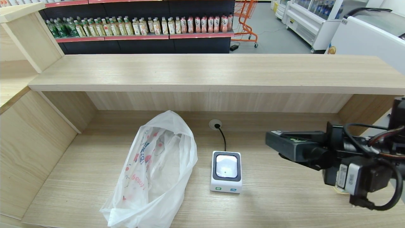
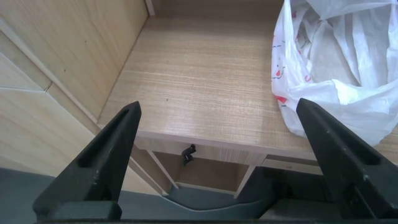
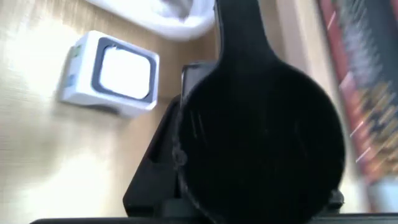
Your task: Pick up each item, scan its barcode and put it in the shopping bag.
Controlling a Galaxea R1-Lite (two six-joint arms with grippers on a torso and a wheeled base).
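The wooden checkout desk (image 1: 278, 196) is the widest thing here, a low work surface tucked under a raised counter ledge (image 1: 215, 72), which keeps the bagging and scanning on the robot's side. Next in size is the white plastic shopping bag (image 1: 155, 171), lying slumped on the desk left of centre with its mouth gaping toward the far side. It is just beside the scanner, so an item could pass from 1 to the other in a short sweep. At the right edge of the desk the right gripper (image 1: 297, 147) hangs above the surface, clenched around a dark item (image 3: 261, 143) whose face looks round from the wrist. I cannot tell exactly what it is, nor where its barcode lies. It is held well right of the scanner and clear of the desk, so I judge that scanning is the step in hand and the item must first be brought over the window. The left gripper (image 2: 219, 107) is released, its 2 fingers spread wide over the near left corner of the desk beside the bag, out of the other arm's way. The small white barcode scanner (image 1: 226, 171) sits mid-desk, its window tilted upward. Its thin black cable (image 1: 223, 137) runs back into a round grommet (image 1: 215, 124).
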